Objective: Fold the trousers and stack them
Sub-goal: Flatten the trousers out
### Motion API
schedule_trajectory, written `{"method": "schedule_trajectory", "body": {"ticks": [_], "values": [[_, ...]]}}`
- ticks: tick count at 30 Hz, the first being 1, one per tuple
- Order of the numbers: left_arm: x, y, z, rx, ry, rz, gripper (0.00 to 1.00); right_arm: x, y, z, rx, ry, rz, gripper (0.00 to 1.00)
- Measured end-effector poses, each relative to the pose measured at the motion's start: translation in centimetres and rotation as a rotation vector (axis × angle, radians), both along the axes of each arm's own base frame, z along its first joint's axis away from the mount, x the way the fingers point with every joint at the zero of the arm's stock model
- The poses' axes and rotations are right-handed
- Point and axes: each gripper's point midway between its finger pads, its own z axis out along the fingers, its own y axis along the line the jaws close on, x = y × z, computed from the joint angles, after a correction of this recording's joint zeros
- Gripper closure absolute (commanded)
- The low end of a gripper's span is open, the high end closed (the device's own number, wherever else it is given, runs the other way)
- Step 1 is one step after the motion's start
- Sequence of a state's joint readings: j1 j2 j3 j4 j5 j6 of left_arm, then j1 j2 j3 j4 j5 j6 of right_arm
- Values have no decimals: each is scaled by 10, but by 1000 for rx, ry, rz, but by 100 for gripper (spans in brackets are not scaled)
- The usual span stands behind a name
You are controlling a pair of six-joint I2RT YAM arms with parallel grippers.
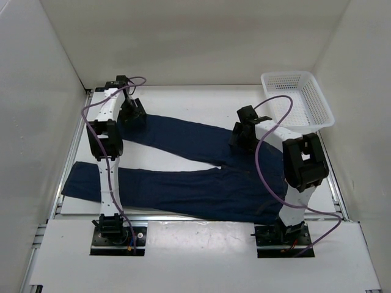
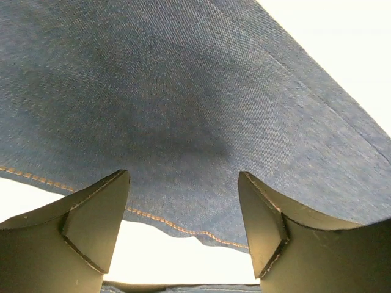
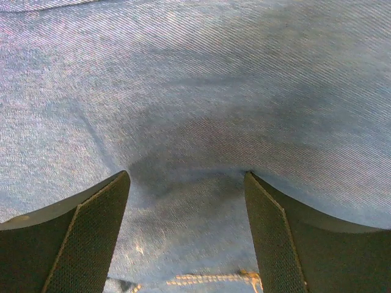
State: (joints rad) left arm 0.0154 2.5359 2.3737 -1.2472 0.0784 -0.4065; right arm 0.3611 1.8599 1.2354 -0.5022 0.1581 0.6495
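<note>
Top view: the jeans (image 1: 201,183) lie flat on the table (image 1: 201,101), legs running left, waist at the right. The left gripper (image 1: 131,115) is over the far leg's hem end; the right gripper (image 1: 243,139) is over the crotch area. Left wrist view: fingers (image 2: 91,226) spread wide, with denim and its orange-stitched inner seam between them. Right wrist view: fingers (image 3: 85,238) spread wide, tips against puckered denim.

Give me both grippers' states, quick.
Left gripper: open, over the trousers near a hem.
Right gripper: open, over the trousers, nothing gripped.
</note>
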Motion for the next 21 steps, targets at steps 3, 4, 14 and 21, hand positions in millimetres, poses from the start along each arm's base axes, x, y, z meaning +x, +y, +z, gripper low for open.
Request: {"method": "schedule_trajectory", "body": {"ticks": [3, 4, 14, 21], "values": [[-6, 4, 19, 22, -23, 4, 16, -3, -5, 14, -13, -17, -7, 20], [-15, 7, 27, 39, -28, 11, 16, -3, -6, 23, -12, -41, -9, 20], [-181, 50, 82, 87, -28, 241, 25, -77, -20, 84, 30, -183, 2, 51], [-250, 50, 8, 107, 249, 331, 26, -156, -39, 29, 1, 39, -54, 49]]}}
